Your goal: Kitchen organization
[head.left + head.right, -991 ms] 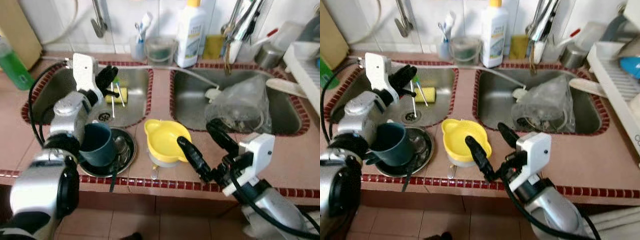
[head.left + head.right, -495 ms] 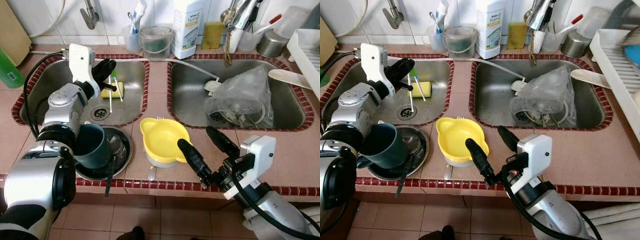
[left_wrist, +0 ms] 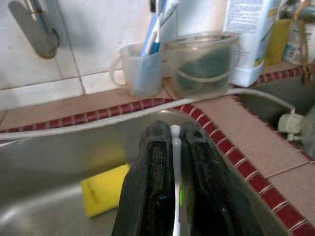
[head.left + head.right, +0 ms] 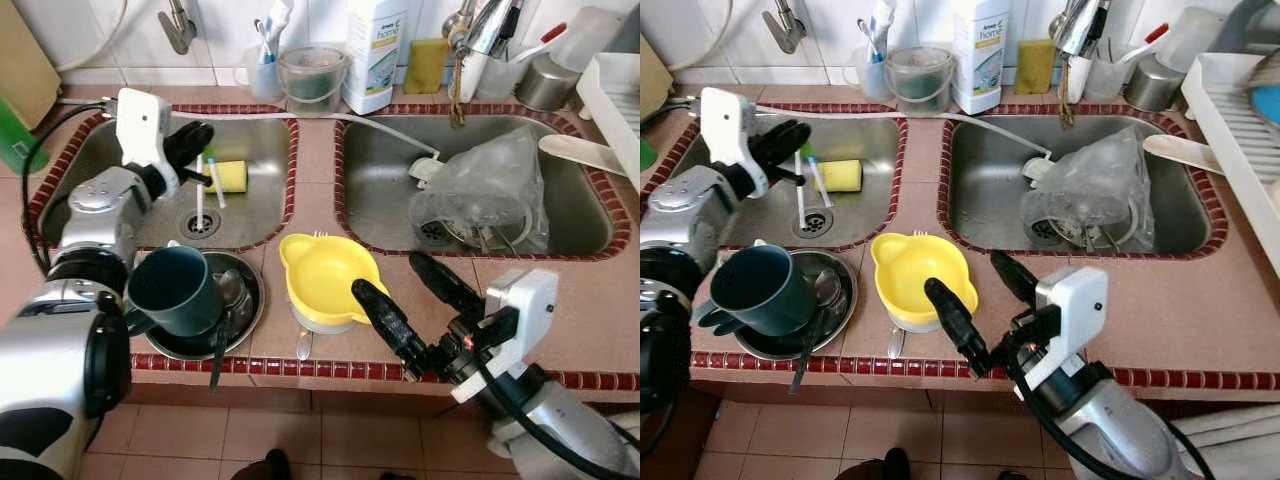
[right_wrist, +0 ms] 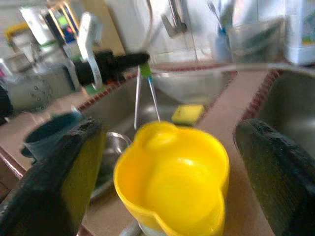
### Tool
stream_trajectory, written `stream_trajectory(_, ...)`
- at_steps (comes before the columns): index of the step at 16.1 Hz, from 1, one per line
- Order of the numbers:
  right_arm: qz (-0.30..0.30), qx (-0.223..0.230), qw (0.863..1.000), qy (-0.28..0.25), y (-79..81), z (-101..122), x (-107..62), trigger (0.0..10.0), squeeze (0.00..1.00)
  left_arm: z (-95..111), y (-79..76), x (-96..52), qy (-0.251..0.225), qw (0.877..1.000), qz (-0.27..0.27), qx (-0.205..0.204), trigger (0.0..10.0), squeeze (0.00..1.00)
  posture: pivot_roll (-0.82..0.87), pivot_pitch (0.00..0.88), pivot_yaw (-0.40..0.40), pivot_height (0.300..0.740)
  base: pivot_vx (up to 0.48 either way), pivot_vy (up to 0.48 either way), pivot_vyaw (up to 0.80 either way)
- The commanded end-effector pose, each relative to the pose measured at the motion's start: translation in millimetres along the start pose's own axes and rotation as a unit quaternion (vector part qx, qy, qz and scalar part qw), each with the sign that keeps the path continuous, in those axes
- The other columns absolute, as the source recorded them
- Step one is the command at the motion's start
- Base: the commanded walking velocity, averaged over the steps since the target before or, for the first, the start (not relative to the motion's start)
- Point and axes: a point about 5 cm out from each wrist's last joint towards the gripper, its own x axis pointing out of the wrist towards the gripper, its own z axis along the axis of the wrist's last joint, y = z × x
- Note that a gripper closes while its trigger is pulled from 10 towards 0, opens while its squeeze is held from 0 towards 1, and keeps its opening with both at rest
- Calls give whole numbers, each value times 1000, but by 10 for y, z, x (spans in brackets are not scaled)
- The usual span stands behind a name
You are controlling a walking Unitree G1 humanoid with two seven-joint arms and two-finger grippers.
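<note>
A: What has changed for you since a second ago?

B: Your left gripper (image 4: 196, 150) has slid further toward the left over the left sink (image 4: 100, 215), carrying the toothbrushes (image 4: 206, 187) with it. The whole scene also sits slightly higher in your head view, but that is the camera shifting.

A: How is that gripper holding them?

B: Its black fingers (image 3: 150, 182) are pinched together on two thin white handles; the left wrist view shows one handle squeezed between them. The brushes hang down over the basin near the drain (image 4: 198, 222), with a yellow sponge (image 4: 231, 176) just beside them.

A: And your right gripper?

B: The right gripper (image 4: 412, 305) hovers at the front edge of the desk (image 4: 585, 300), fingers spread wide and empty. One finger lies just over the rim of the yellow bowl (image 4: 327, 280), which sits on the strip between the two sinks.

A: What else is close?

B: A dark teal mug (image 4: 172, 290) lies tilted on a steel plate (image 4: 249, 310) in front of the left sink. A clear plastic bag (image 4: 485, 195) fills part of the right sink (image 4: 380, 200).
</note>
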Motion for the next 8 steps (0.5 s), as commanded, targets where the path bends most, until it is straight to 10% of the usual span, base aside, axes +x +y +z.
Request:
stream_trajectory(1, 10, -1, 1000, -5, 43, 48, -14, 10000, 0, 5, 58, -31, 12, 1000, 2, 11, 10000, 0, -144, 230, 70, 740, 0, 0, 0)
stream_trajectory(3, 12, -4, 1000, -3, 33, 54, -15, 10000, 0, -27, 91, -58, 20, 1000, 8, 9, 10000, 0, -142, 230, 72, 740, 0, 0, 0)
stream_trajectory(4, 11, -5, 1000, -3, 31, 56, -15, 10000, 0, -31, 92, -59, 21, 1000, 9, 7, 10000, 1000, -143, 229, 71, 740, 0, 0, 0)
stream_trajectory(8, 7, -7, 1000, -5, 9, 71, -5, 10000, 0, -23, 89, -54, 19, 1000, 5, -3, 10000, 1000, -143, 224, 70, 740, 0, 0, 0)
